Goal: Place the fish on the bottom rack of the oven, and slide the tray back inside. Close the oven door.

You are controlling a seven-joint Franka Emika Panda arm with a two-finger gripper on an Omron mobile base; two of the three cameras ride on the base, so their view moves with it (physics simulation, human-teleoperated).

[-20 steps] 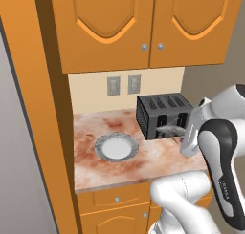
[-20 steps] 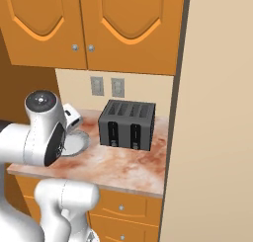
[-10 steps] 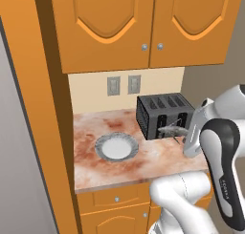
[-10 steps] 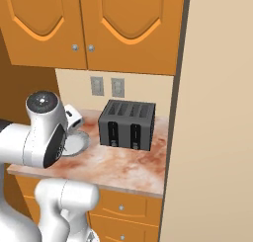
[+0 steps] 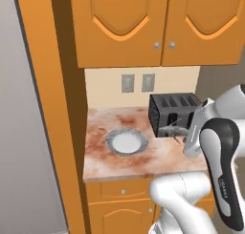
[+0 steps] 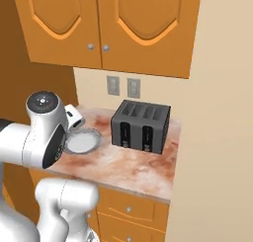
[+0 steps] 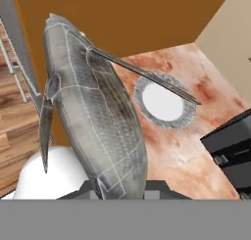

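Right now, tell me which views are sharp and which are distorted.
Hand view: the fish looms huge and stretched, so close that its mesh lines show. Left base view: the fish is small and blurry against the toaster. Right base view: evenly lit, no glare.

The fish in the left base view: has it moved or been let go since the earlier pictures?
The view has swung left. The fish is still held between the fingers, in the air in front of the toaster, and the arm has barely shifted. The plate and the toaster stand in the same places on the counter.
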